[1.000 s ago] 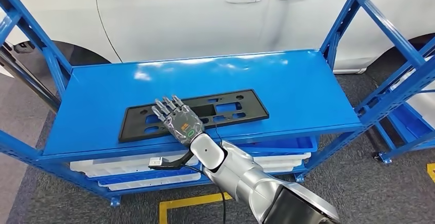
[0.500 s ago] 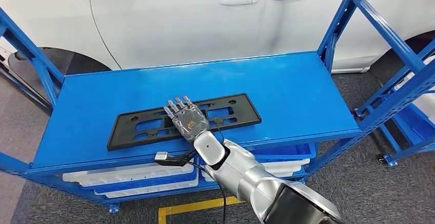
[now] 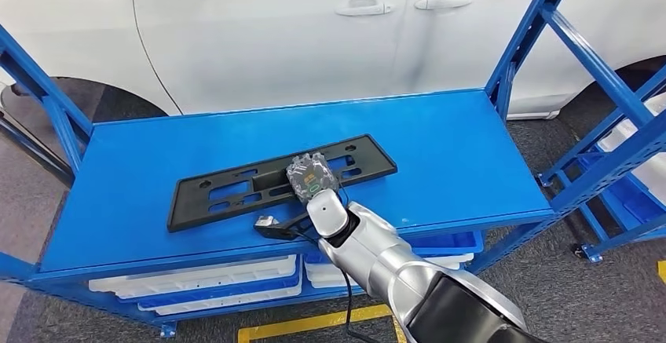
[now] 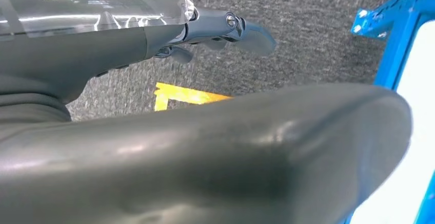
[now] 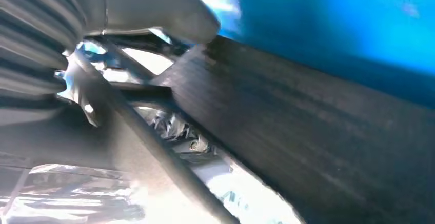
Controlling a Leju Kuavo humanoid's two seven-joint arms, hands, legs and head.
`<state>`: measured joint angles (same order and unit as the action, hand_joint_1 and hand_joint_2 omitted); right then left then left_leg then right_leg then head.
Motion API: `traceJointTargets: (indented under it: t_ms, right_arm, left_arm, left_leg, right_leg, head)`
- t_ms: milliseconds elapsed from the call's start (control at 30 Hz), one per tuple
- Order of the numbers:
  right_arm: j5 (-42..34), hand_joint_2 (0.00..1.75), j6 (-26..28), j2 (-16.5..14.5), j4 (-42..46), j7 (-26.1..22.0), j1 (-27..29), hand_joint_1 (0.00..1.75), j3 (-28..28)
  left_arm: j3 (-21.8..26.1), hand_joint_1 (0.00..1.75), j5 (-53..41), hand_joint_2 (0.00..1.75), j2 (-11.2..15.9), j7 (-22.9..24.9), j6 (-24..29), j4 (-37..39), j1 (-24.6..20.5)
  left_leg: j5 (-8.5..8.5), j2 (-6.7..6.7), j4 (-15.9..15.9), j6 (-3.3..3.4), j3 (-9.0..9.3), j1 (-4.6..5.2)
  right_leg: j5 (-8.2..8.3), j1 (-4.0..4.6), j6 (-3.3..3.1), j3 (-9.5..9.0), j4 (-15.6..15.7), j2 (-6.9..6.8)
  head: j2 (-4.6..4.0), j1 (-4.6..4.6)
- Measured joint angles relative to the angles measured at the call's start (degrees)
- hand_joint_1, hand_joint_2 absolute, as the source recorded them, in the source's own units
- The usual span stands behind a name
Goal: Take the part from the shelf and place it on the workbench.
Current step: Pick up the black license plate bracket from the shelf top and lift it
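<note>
right robot hand [image 3: 312, 176] grips black part [image 3: 236, 188] — no writing legible.

I find nothing I can read from here. The back of the right robot hand [image 3: 312, 176] carries a small green oval mark and an orange patch, but both are too small and blurred for me to make out any letters or numbers. The yellow floor marking [image 4: 185, 95] is plain tape with no writing on it.
</note>
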<state>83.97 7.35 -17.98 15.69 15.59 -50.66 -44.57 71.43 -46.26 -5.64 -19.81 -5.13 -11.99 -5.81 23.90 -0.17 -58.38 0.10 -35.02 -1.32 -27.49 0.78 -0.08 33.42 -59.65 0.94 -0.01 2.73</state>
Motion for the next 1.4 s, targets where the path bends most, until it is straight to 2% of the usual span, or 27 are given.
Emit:
traceJointTargets:
  t_ms: [67, 133, 167, 200, 300, 367, 400, 467, 500, 533, 600, 667, 700, 733, 767, 833, 867, 933, 1033, 1100, 1167, 1200, 1233, 1267, 1300, 1367, 1400]
  right_arm:
    - [0.02, 1.75, 0.01, 0.07, 0.03, -0.14, -0.06, 1.75, 0.26]
    - [0.04, 1.75, 0.05, 0.20, 0.03, -0.27, 0.07, 1.75, 0.40]
    - [0.05, 1.75, 0.09, 0.26, 0.03, -0.38, 0.12, 1.75, 0.44]
    - [0.05, 1.75, 0.15, 0.30, 0.03, -0.50, 0.14, 1.75, 0.46]
    - [0.05, 1.75, 0.25, 0.34, 0.03, -0.67, 0.14, 1.75, 0.51]
    - [0.05, 1.75, 0.26, 0.34, 0.03, -0.67, 0.14, 1.75, 0.51]
    - [0.05, 1.75, 0.32, 0.34, 0.04, -0.68, 0.13, 1.75, 0.53]
    - [0.03, 1.75, 0.68, 0.34, 0.09, -0.74, 0.05, 1.75, 0.66]
    - [-0.02, 1.75, 1.26, 0.37, 0.16, -0.91, -0.01, 1.75, 0.99]
    - [-0.07, 1.75, 1.86, 0.40, 0.25, -1.08, -0.08, 1.75, 1.33]
    - [-0.16, 1.75, 2.99, 0.45, 0.48, -1.40, -0.18, 1.75, 1.98]
    - [-0.27, 1.75, 3.33, 0.46, 0.57, -1.49, -0.12, 1.75, 2.14]
    - [-0.42, 1.75, 3.50, 0.46, 0.58, -1.61, -0.03, 1.75, 2.26]
    - [-0.69, 1.75, 3.91, 0.46, 0.58, -1.83, 0.06, 1.75, 2.48]
    - [-1.14, 1.75, 4.59, 0.46, 0.68, -2.15, 0.11, 1.75, 2.81]
    - [-2.23, 1.75, 6.30, 0.45, 1.09, -2.95, 0.00, 1.75, 3.76]
    - [-2.73, 1.75, 7.07, 0.44, 1.39, -3.28, -0.22, 1.75, 4.36]
    - [-3.34, 1.75, 7.97, 0.42, 1.92, -3.69, -0.75, 1.75, 5.55]
    - [-5.50, 1.75, 9.87, 0.45, 2.83, -5.38, -0.98, 1.75, 7.11]
    - [-10.03, 1.75, 13.58, 0.61, 4.59, -9.32, -0.98, 1.75, 8.99]
    - [-19.55, 1.75, 17.04, 1.33, 9.69, -17.29, -0.27, 1.75, 12.15]
    - [-26.56, 1.75, 17.53, 2.04, 14.18, -22.48, 0.79, 1.75, 14.12]
    - [-35.20, 1.75, 16.62, 3.03, 20.35, -27.91, 2.41, 1.75, 16.26]
    - [-44.90, 1.75, 14.56, 4.24, 27.84, -32.83, 4.35, 1.75, 18.40]
    - [-53.99, 1.75, 12.09, 5.43, 35.36, -36.59, 6.11, 1.75, 20.28]
    - [-68.68, 1.75, 7.38, 7.67, 49.55, -40.87, 8.65, 1.75, 23.52]
    - [-73.67, 1.75, 4.93, 8.53, 55.28, -42.36, 9.65, 1.75, 24.93]
  left_arm:
    - [0.13, 0.00, 0.02, 0.00, -0.07, -0.15, 0.13, 0.01, -0.17]
    - [0.24, 0.00, 0.07, 0.00, -0.07, -0.24, 0.17, 0.01, -0.21]
    - [0.32, 0.00, 0.12, 0.00, -0.07, -0.33, 0.17, 0.01, -0.19]
    - [0.40, 0.00, 0.16, 0.00, -0.07, -0.52, 0.17, 0.01, -0.19]
    - [0.55, 0.00, 0.21, 0.00, -0.09, -0.97, 0.16, 0.01, -0.19]
    - [0.55, 0.00, 0.21, 0.00, -0.09, -1.00, 0.16, 0.01, -0.19]
    - [0.56, 0.00, 0.20, 0.00, -0.11, -1.27, 0.15, 0.01, -0.19]
    - [0.58, 0.00, 0.19, 0.00, -0.15, -2.55, 0.04, 0.01, -0.20]
    - [0.59, 0.00, 0.15, 0.00, -0.17, -4.02, -0.01, 0.01, -0.23]
    - [0.58, 0.00, 0.12, 0.00, -0.19, -5.28, -0.04, 0.01, -0.26]
    - [0.57, 0.00, 0.07, 0.00, -0.23, -7.10, -0.03, 0.01, -0.31]
    - [0.57, 0.00, 0.11, 0.00, -0.25, -7.30, -0.03, 0.01, -0.29]
    - [0.57, 0.00, 0.14, 0.00, -0.23, -7.40, -0.05, 0.01, -0.26]
    - [0.58, 0.00, 0.14, 0.00, -0.22, -7.49, -0.14, 0.01, -0.26]
    - [0.58, 0.00, 0.09, 0.00, -0.22, -7.50, -0.22, 0.01, -0.28]
    - [0.57, 0.00, -0.11, 0.00, -0.22, -7.31, -0.37, 0.01, -0.41]
    - [0.55, 0.00, -0.23, 0.00, -0.22, -7.15, -0.34, 0.01, -0.52]
    - [0.53, 0.00, -0.40, 0.00, -0.22, -6.87, -0.26, 0.01, -0.70]
    - [0.48, 0.00, -0.79, 0.00, -0.23, -6.45, -0.15, 0.01, -0.76]
    - [0.31, 0.00, -1.14, 0.00, -0.20, -6.33, 0.03, 0.01, -0.91]
    - [0.08, 0.00, -1.26, 0.00, -0.10, -6.45, 0.10, 0.01, -1.09]
    - [-0.02, 0.00, -1.22, 0.00, -0.05, -6.47, -0.11, 0.01, -1.13]
    - [-0.10, 0.00, -1.13, 0.00, 0.02, -6.45, -0.59, 0.01, -1.12]
    - [-0.18, 0.00, -1.00, 0.00, 0.10, -6.38, -1.24, 0.01, -1.07]
    - [-0.24, 0.00, -0.87, 0.00, 0.18, -6.31, -1.88, 0.01, -1.02]
    - [-0.32, 0.00, -0.63, 0.00, 0.32, -6.25, -2.88, 0.01, -0.89]
    - [-0.33, 0.00, -0.40, 0.00, 0.39, -6.22, -3.20, 0.01, -0.82]
  left_leg:
    - [-0.12, 0.09, 0.32, 0.43, 0.17, -0.17]
    - [-0.08, 0.09, 0.31, 0.58, 0.13, -0.14]
    - [-0.05, 0.08, 0.30, 0.57, 0.15, -0.14]
    - [-0.01, 0.03, 0.29, 0.54, 0.20, -0.15]
    - [0.05, -0.07, 0.27, 0.47, 0.33, -0.17]
    - [0.06, -0.07, 0.26, 0.46, 0.33, -0.18]
    - [0.09, -0.10, 0.24, 0.41, 0.38, -0.18]
    - [0.21, -0.19, 0.16, 0.03, 0.40, -0.11]
    - [0.39, -0.20, 0.08, -0.55, 0.37, -0.12]
    - [0.96, -0.19, -0.58, -1.12, 0.07, -0.12]
    - [3.69, -0.14, -5.15, -2.08, -1.95, -0.20]
    - [7.02, -0.13, -12.99, -2.32, -5.68, -0.19]
    - [7.57, -0.12, -15.60, -2.38, -7.07, -0.18]
    - [6.92, -0.12, -16.03, -2.37, -7.49, -0.18]
    - [5.20, -0.11, -14.08, -2.28, -6.74, -0.18]
    - [1.24, -0.09, -6.76, -1.98, -3.35, -0.12]
    - [0.24, -0.11, -3.54, -1.73, -1.84, -0.02]
    - [0.10, -0.19, -0.67, -1.21, -0.51, 0.22]
    - [0.06, -0.23, -0.18, -0.33, -0.35, 0.00]
    - [-0.02, -0.14, 0.04, 0.24, -0.29, -0.16]
    - [0.07, -0.07, 0.03, 0.57, -0.29, -0.08]
    - [0.14, -0.11, 0.02, 0.65, -0.23, -0.06]
    - [0.23, -0.26, 0.00, 0.71, -0.12, -0.06]
    - [0.34, -0.52, -0.02, 0.73, 0.04, -0.06]
    - [0.49, -0.81, -0.05, 0.71, 0.23, -0.05]
    - [0.82, -1.30, -0.14, 0.47, 0.51, 0.09]
    - [0.96, -1.39, -0.18, 0.26, 0.58, 0.19]
  right_leg:
    - [-2.98, -0.28, 0.61, 2.45, -5.30, -0.20]
    - [-5.94, -0.67, 1.00, 6.34, -12.81, -0.30]
    - [-6.26, -0.84, 1.12, 7.60, -15.00, -0.34]
    - [-5.52, -0.97, 1.18, 7.86, -15.11, -0.39]
    - [-3.15, -1.15, 1.17, 6.87, -12.47, -0.48]
    - [-2.99, -1.16, 1.17, 6.74, -12.19, -0.49]
    - [-1.96, -1.16, 1.09, 5.82, -10.19, -0.53]
    - [0.71, -1.04, 0.68, 3.02, -3.87, -0.63]
    - [2.01, -1.02, 0.09, 1.54, -0.45, -0.67]
    - [2.40, -1.00, -0.48, 0.88, 1.19, -0.64]
    - [2.50, -1.01, -1.50, 0.52, 2.09, -0.60]
    - [2.40, -0.82, -1.76, 0.45, 2.06, -0.59]
    - [2.31, -0.72, -1.83, 0.39, 2.03, -0.59]
    - [2.20, -0.64, -1.85, 0.30, 1.98, -0.57]
    - [2.03, -0.60, -1.81, 0.14, 1.90, -0.54]
    - [1.55, -0.50, -1.56, -0.21, 1.64, -0.46]
    - [1.31, -0.38, -1.35, -0.22, 1.42, -0.40]
    - [1.09, -0.19, -0.84, -0.08, 1.21, -0.34]
    - [0.52, -0.26, 0.02, 0.11, 0.78, -0.37]
    - [-1.97, -0.46, 0.58, 2.05, -3.35, -0.47]
    - [-5.50, -0.72, 0.92, 5.92, -11.21, -0.54]
    - [-6.46, -0.84, 1.04, 7.63, -14.49, -0.56]
    - [-6.16, -0.95, 1.10, 8.37, -15.69, -0.58]
    - [-4.71, -1.04, 1.09, 8.08, -14.60, -0.60]
    - [-2.49, -1.09, 0.99, 6.87, -11.57, -0.63]
    - [1.62, -0.90, 0.44, 3.59, -3.51, -0.84]
    - [2.48, -0.75, 0.19, 2.50, -0.84, -0.93]
  head:
    - [-0.01, -0.01]
    - [-0.01, -0.01]
    - [0.00, 0.00]
    - [0.00, 0.00]
    - [0.01, 0.00]
    - [0.00, 0.00]
    - [-0.01, 0.00]
    - [-0.01, 0.00]
    - [-0.01, 0.00]
    - [-0.01, 0.00]
    - [-0.01, 0.00]
    - [-0.01, 0.00]
    - [-0.01, 0.00]
    - [-0.01, 0.00]
    - [-0.01, 0.00]
    - [-0.01, 0.00]
    - [-0.01, 0.00]
    - [-0.01, 0.01]
    - [0.00, 0.01]
    - [0.01, 0.00]
    - [0.00, 0.00]
    - [-0.01, 0.00]
    - [-0.01, 0.00]
    - [-0.01, 0.00]
    - [-0.02, 0.00]
    - [-0.01, 0.00]
    - [-0.01, 0.00]
